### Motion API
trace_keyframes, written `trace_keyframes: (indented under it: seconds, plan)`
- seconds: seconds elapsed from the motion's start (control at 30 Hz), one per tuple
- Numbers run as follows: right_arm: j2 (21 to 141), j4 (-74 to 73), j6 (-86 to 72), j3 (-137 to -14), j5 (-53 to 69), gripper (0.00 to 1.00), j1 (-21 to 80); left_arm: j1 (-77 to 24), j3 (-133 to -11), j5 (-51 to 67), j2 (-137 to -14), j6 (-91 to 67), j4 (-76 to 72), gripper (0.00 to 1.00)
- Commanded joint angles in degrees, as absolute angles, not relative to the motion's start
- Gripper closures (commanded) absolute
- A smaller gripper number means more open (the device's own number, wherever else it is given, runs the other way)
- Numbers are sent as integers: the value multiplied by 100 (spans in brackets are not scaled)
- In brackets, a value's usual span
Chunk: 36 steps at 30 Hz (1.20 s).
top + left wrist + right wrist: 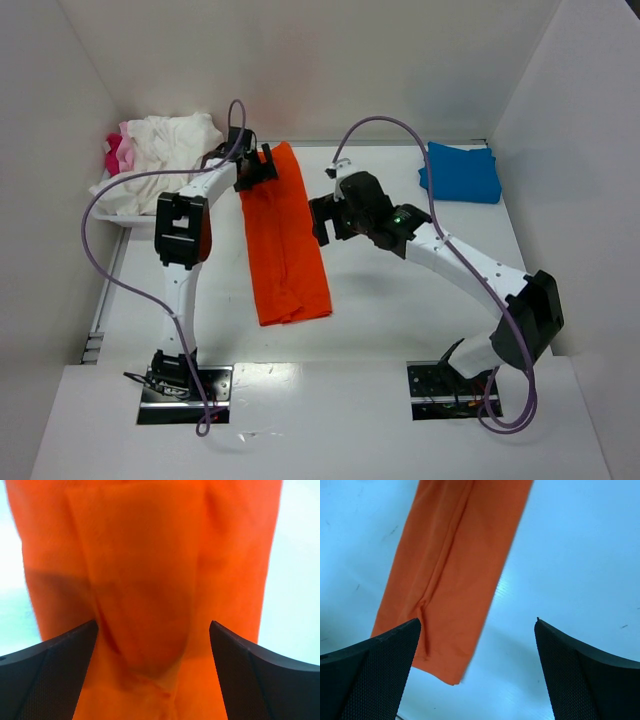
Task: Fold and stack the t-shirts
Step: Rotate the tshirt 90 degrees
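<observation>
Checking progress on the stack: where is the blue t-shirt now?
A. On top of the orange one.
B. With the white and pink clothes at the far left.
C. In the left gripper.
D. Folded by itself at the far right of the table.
D: the blue t-shirt lies folded alone at the far right, apart from the orange t-shirt mid-table.

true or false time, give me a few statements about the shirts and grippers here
1. The orange shirt lies folded in a long strip on the table. True.
2. The blue shirt sits on top of the orange one. False: it lies apart, at the far right corner.
3. The left gripper and right gripper are both open. True.
4. The white shirt is spread flat mid-table. False: it is bunched in a bin at the far left, beside a pink shirt.
</observation>
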State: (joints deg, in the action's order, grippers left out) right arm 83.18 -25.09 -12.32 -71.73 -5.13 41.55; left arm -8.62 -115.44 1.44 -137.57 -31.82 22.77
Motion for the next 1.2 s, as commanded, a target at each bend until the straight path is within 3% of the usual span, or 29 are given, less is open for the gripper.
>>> trace_keyframes:
  seconds: [0.0, 0.27, 0.7, 0.97, 1.17]
  plan:
    - [8244, -2262, -1146, -7019, -923, 0, 4052, -1121, -11998, 229, -14220, -3080, 2540, 0]
    - [8162, -2182, -1134, -6777, -1177, 0, 3926, -1687, -12709, 246, -14686, -2857, 3079, 0]
    - [7611, -2039, -1301, -6300, -1107, 0, 3463, -1786, -12106, 204, -14294, -3289, 2777, 0]
    - [8240, -1898, -1406, -6462, -816, 0, 3357, -1371, -11583, 343, -12515, -3027, 2566, 0]
    - [9014, -1858, -1413, -7078, -44, 2, 3357, -1002, -9015, 343, -10698, -3207, 1918, 0]
